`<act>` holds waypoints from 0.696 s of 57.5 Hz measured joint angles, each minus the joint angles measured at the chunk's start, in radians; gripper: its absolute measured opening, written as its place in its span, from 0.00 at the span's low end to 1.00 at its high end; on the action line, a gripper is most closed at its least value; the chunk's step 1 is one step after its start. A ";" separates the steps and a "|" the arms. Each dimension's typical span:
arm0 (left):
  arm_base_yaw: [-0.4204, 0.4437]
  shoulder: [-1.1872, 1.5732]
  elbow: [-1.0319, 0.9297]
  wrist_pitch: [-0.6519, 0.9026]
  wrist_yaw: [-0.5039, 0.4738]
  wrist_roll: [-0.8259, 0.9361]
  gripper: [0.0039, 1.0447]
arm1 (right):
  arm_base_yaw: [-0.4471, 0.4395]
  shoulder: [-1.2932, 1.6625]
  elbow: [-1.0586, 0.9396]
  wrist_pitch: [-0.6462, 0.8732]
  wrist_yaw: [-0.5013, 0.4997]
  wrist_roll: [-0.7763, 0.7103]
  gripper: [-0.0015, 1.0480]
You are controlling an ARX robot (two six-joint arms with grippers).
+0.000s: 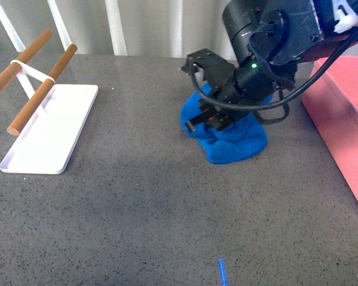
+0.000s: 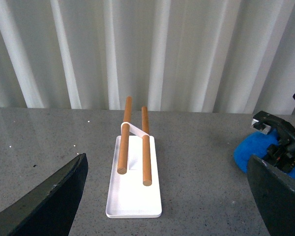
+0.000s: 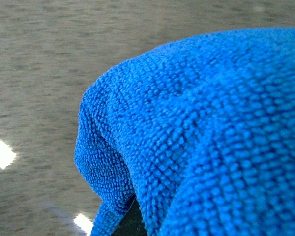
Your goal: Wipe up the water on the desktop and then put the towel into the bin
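Note:
The bright-blue fluffy towel (image 1: pixel 230 140) lies bunched on the dark-grey speckled desktop (image 1: pixel 167 208), right of centre. My right gripper (image 1: pixel 210 119) is shut on the towel and presses down on its top. In the right wrist view the towel (image 3: pixel 201 132) fills most of the picture and hides the fingers. The salmon-pink bin (image 1: pixel 346 113) stands at the right edge, just right of the towel. My left gripper (image 2: pixel 167 196) is open and empty above the desktop; its dark fingers (image 2: pixel 49 196) frame the left wrist view. The towel's edge (image 2: pixel 255 147) shows there at the right.
A flat white tray (image 1: pixel 51 128) with two wooden rods (image 1: pixel 42 89) stands at the left of the desktop; it also shows in the left wrist view (image 2: pixel 132 196). A white corrugated wall (image 2: pixel 147 49) runs behind. A small blue streak (image 1: pixel 222 272) lies near the front edge.

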 joint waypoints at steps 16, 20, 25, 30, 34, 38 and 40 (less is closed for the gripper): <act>0.000 0.000 0.000 0.000 0.000 0.000 0.94 | 0.068 -0.103 -0.173 0.038 -0.055 -0.004 0.05; 0.000 0.000 0.000 0.000 0.000 0.000 0.94 | 0.046 -0.119 -0.203 0.047 -0.053 -0.001 0.05; 0.000 0.000 0.000 0.000 0.000 0.000 0.94 | 0.006 -0.133 -0.232 0.051 -0.040 -0.003 0.05; 0.000 0.000 0.000 0.000 0.000 0.000 0.94 | -0.043 -0.145 -0.253 0.049 -0.011 -0.013 0.05; 0.000 0.000 0.000 0.000 0.000 0.000 0.94 | -0.074 -0.157 -0.260 0.047 0.002 -0.024 0.05; 0.000 0.000 0.000 0.000 0.000 0.000 0.94 | -0.096 -0.172 -0.263 0.050 0.002 -0.034 0.05; 0.000 0.000 0.000 0.000 0.000 0.000 0.94 | -0.103 -0.183 -0.264 0.055 -0.004 -0.040 0.05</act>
